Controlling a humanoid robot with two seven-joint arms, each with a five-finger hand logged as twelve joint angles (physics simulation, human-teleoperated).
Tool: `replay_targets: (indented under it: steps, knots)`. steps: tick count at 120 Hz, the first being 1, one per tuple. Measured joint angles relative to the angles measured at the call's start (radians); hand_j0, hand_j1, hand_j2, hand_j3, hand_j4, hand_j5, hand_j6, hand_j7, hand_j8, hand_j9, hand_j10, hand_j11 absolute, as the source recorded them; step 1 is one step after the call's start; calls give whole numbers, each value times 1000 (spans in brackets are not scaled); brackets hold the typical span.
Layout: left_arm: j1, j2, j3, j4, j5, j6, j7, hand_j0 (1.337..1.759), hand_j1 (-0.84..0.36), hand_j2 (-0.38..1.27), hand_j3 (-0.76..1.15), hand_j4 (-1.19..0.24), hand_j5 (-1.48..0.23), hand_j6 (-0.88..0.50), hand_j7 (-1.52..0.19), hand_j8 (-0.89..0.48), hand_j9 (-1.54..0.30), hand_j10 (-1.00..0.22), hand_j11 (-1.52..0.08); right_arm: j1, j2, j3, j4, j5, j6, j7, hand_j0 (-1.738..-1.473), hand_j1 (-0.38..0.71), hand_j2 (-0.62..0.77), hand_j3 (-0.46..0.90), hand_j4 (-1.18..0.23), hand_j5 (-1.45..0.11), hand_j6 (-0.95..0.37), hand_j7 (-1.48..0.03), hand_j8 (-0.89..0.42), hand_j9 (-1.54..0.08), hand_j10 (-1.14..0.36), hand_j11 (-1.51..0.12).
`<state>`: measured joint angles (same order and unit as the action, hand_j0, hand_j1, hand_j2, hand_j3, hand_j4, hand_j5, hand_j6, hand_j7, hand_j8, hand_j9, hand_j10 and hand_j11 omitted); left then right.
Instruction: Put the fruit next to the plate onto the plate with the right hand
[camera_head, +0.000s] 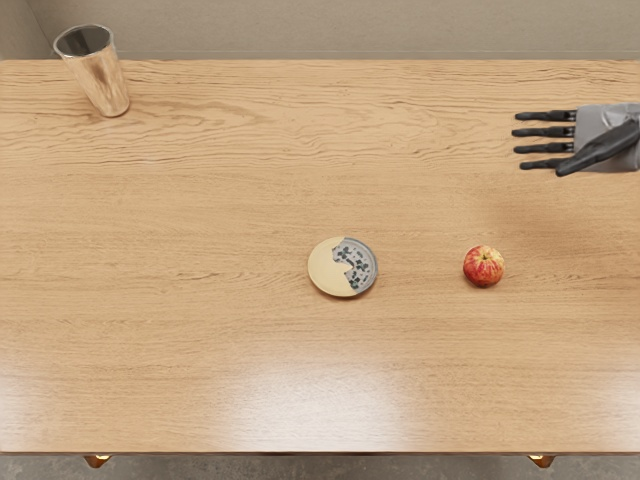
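The table (200, 330) is light wood with visible grain and a soft sheen near its front edge. The cup (93, 70) looks like shiny polished metal. The apple (483, 266) is glossy, the plate (343, 267) smooth glazed ceramic, and the hand (580, 140) matte dark plastic.

A pale wooden table (200, 200) with a glossy sheen stands before a beige wall (350, 25).

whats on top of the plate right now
Nothing lies on the plate; only its cream and grey-speckled face shows. The apple sits on the table to the plate's right, apart from it. The patch of table under the plate is covered.
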<state>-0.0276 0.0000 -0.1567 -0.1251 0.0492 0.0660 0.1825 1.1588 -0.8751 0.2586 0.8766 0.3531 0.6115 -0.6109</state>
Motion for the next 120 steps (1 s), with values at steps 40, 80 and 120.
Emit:
replay_targets:
  steps: [40,80,120]
  knots:
    - [0,0,0,0,0,0,0,1658,349,0,0,-1,0,-1,0,-1,0,0,0,208,113,-282,57,-234,0,0,-1658,-349,0,0,0,0,3,0,2,2,3,2]
    - [0,0,0,1,0,0,0,1658,349,0,0,-1,0,-1,0,-1,0,0,0,530,329,-557,304,-562,-202,0,-1658,-349,-1,0,-1,0,-1,0,-1,0,0,0]
    - [0,0,0,0,0,0,0,1658,349,0,0,-1,0,-1,0,-1,0,0,0,475,318,-613,645,-958,-640,0,-1658,-345,0,0,-5,-5,-6,-4,-5,-4,-4,-4]
